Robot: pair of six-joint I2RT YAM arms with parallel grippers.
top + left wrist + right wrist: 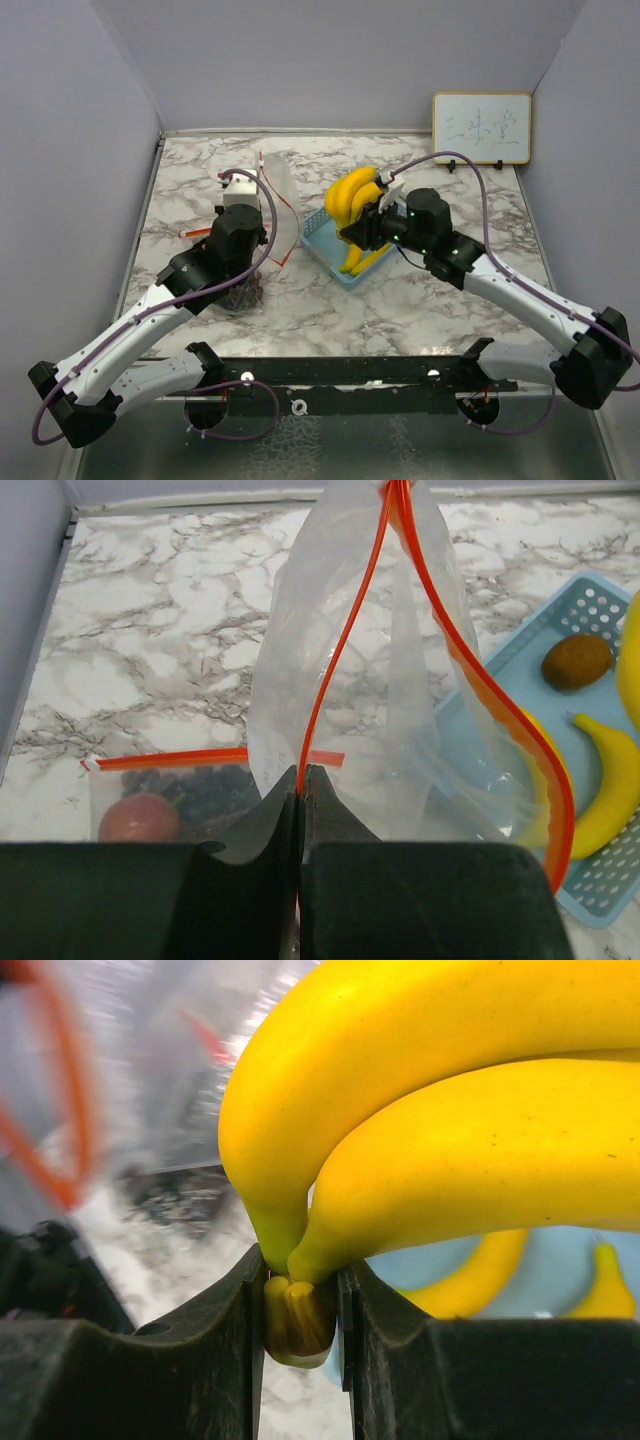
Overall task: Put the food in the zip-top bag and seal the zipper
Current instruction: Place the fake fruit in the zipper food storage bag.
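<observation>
The right gripper (pixel 300 1305) is clamped on the brown stem of the smooth, bright yellow bananas (pixel 430 1120), lifted over the blue basket (pixel 318 233), while the left gripper (pixel 300 785) pinches the clear, orange-zippered bag (pixel 400 700) upright.

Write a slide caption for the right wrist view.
Right gripper, jaws shut on the brown stem of a bunch of yellow bananas, light blue plastic basket blurred behind.

The marbled table (pixel 420 300) bears a blue mesh basket (pixel 318 232) and a flat bag (pixel 170 780) holding grapes (pixel 205 783) and a red fruit (pixel 138 818).
</observation>
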